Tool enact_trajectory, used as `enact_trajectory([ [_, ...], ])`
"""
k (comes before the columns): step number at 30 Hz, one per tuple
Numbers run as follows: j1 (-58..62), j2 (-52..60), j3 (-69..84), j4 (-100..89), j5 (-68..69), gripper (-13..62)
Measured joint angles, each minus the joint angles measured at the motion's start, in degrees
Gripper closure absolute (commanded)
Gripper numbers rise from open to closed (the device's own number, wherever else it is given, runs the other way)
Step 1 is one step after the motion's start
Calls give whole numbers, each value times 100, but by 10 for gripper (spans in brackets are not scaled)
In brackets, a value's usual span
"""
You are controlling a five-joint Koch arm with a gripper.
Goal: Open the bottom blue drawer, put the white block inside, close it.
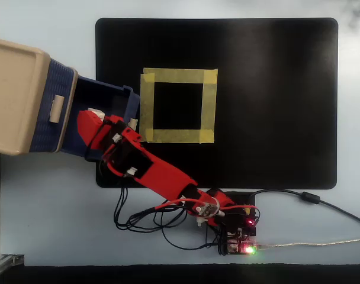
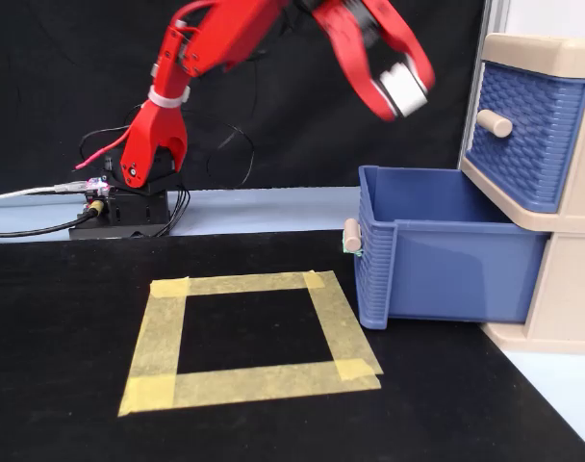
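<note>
Black matting (image 1: 269,106) covers the pale table, and over it the red gripper (image 2: 400,89) hangs in the air, pinching the white block (image 2: 406,85) between its fingers above the pulled-out bottom blue drawer (image 2: 437,255). In the overhead view the block (image 1: 96,112) shows over the drawer's hollow (image 1: 100,94). Beside the drawer on the mat lies a square of yellow tape (image 1: 177,106). Its beige cabinet (image 2: 552,183) keeps the upper blue drawer (image 2: 523,120) shut.

Yellow tape square (image 1: 178,106), black mat (image 1: 275,106)
</note>
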Motion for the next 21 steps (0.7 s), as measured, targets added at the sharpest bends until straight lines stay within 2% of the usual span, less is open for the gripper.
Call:
enact_trajectory([
  [3,-123,-431,0,-79,-18,562],
  [4,-141,-545,-9,-79,-26,526],
  [7,-158,-1011,9,-70,-26,226],
  [8,-158,-1143,9,-79,-26,171],
  [12,-158,-1354,9,9,-26,154],
  [15,-167,-1011,-44,255,-26,154],
  [21,466,1055,193,1925,132,155],
])
